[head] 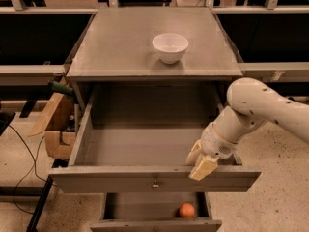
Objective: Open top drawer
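Observation:
The top drawer (140, 146) of the grey cabinet (116, 42) stands pulled far out towards the camera. Its deep grey interior is bare. A small brass knob (155, 183) sits at the centre of its front panel. My gripper (200, 162), on the white arm coming in from the right, rests on the upper edge of the drawer front, right of the knob.
A white bowl (170, 47) stands on the cabinet top. Below, a lower drawer (145, 224) is also partly out with an orange ball (187, 210) inside. A cardboard box (58, 129) and a black cable (19, 178) lie on the floor at the left.

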